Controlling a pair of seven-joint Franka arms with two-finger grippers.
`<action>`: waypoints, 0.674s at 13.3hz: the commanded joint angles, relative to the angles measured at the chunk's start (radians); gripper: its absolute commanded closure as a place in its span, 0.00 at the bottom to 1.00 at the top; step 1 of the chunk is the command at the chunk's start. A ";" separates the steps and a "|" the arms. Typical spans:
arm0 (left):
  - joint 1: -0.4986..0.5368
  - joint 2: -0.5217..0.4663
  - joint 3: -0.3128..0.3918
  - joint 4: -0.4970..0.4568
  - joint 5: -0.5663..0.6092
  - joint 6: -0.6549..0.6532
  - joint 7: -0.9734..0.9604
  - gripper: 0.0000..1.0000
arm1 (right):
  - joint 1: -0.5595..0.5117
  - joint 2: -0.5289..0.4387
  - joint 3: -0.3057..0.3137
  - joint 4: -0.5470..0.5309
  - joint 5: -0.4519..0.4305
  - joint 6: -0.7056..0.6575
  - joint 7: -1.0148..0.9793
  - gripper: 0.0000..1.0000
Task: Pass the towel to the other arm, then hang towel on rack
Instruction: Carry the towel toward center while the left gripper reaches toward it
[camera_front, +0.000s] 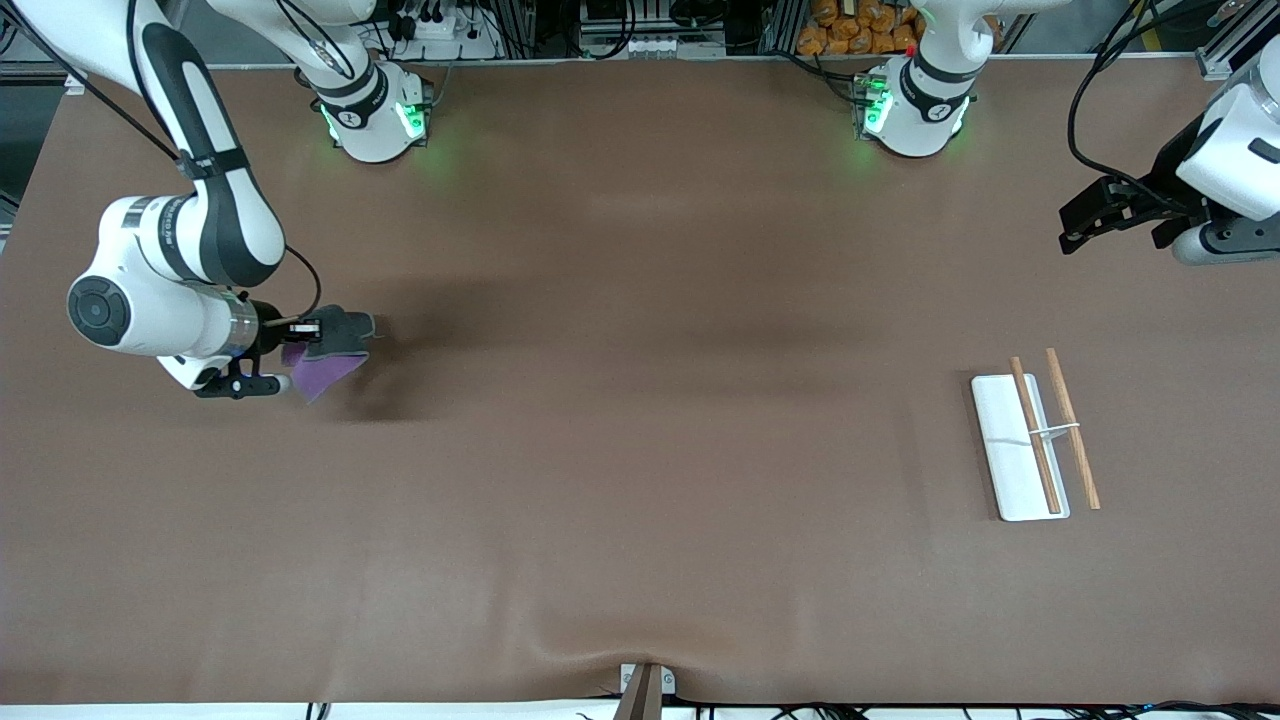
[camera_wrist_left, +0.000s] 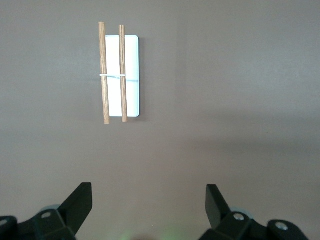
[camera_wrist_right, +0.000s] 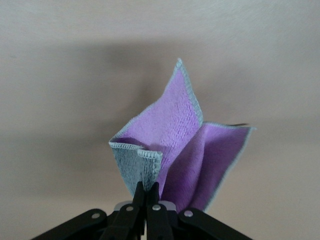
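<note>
Left arm cut off by front view's edge at its end of surface (camera_front: 640, 450); only wrist and left gripper (camera_front: 1075, 240) showing. Right arm's upper links cropped at top edge. Towel (camera_front: 330, 355) partly hidden under right gripper (camera_front: 310, 330) in front view. Gripper bodies cropped at bottom edge in both wrist views. Rack (camera_front: 1005, 450) crosspiece thin but visible.

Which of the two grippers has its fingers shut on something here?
The right gripper, over the right arm's end of the table, is pinched on the towel. The left gripper hangs open and empty near the rack.
</note>
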 joint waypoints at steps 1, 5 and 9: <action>0.001 0.006 -0.002 0.022 -0.016 0.001 0.007 0.00 | 0.043 -0.011 -0.006 0.064 0.077 -0.092 0.141 1.00; 0.003 0.006 -0.002 0.024 -0.016 0.004 0.005 0.00 | 0.119 -0.011 -0.005 0.137 0.142 -0.160 0.369 1.00; 0.003 0.006 -0.005 0.024 -0.039 0.011 0.001 0.00 | 0.215 -0.003 -0.006 0.237 0.278 -0.180 0.685 1.00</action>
